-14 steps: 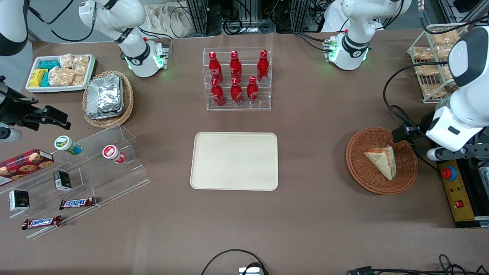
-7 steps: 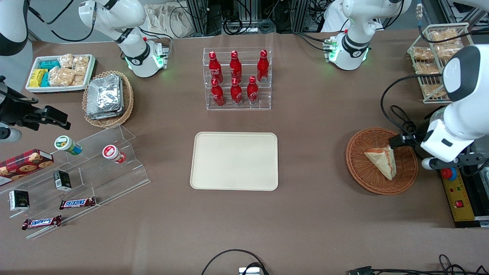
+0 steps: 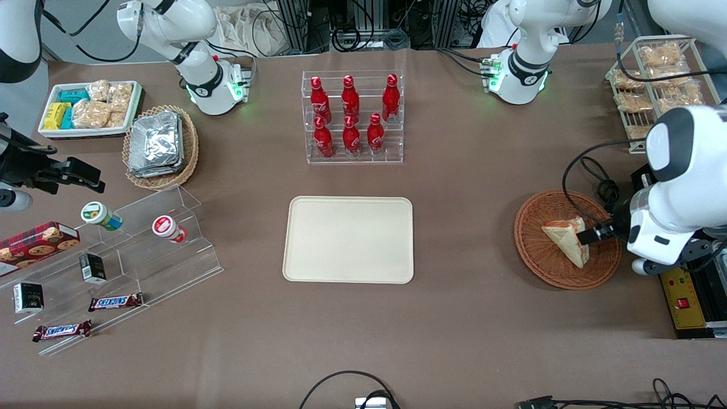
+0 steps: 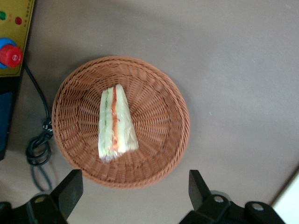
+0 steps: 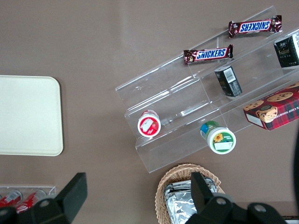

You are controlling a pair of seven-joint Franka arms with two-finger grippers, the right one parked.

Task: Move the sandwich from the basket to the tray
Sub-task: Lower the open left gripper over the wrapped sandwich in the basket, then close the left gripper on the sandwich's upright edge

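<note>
- The sandwich (image 3: 567, 241) is seen lying in the round wicker basket (image 3: 539, 258), toward the working arm's end of the table; its pale bread faces up in the front view.
- In the left wrist view, the sandwich (image 4: 116, 124) is shown on edge-side, with its red, orange and green filling layers exposed, resting near the middle of the basket (image 4: 159, 144).
- The left gripper (image 3: 596, 232) is held above the basket, over the rim nearest the working arm's base, just beside the sandwich.
- In the left wrist view the gripper (image 4: 135, 191) is seen spread wide, its two dark fingers (image 4: 70, 189) well apart and nothing held between them; the sandwich is not touched.
- The cream tray (image 3: 349, 240) lies flat at the table's middle, well apart from the basket, with nothing on it.
- A clear rack of red bottles (image 3: 352, 116) stands farther from the front camera than the tray.
- A yellow control box with a red button (image 4: 11, 55) is seen just beside the basket.
</note>
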